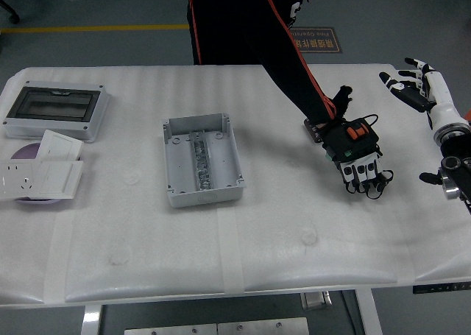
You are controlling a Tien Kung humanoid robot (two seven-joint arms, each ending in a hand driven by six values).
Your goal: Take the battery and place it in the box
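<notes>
At far right edge: right hand (414,81), fingers spread, holding nothing; battery (314,130) mostly hidden under person's gloved hand (355,152) (right of centre); box (201,158) open, left of centre. Risk: reach collides with glove

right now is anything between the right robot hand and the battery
Yes. A person's gloved hand and black sleeve reach in from the far side and cover the spot, so the battery can only partly be seen. The right robot hand is open at the table's right edge, apart from it.
</notes>
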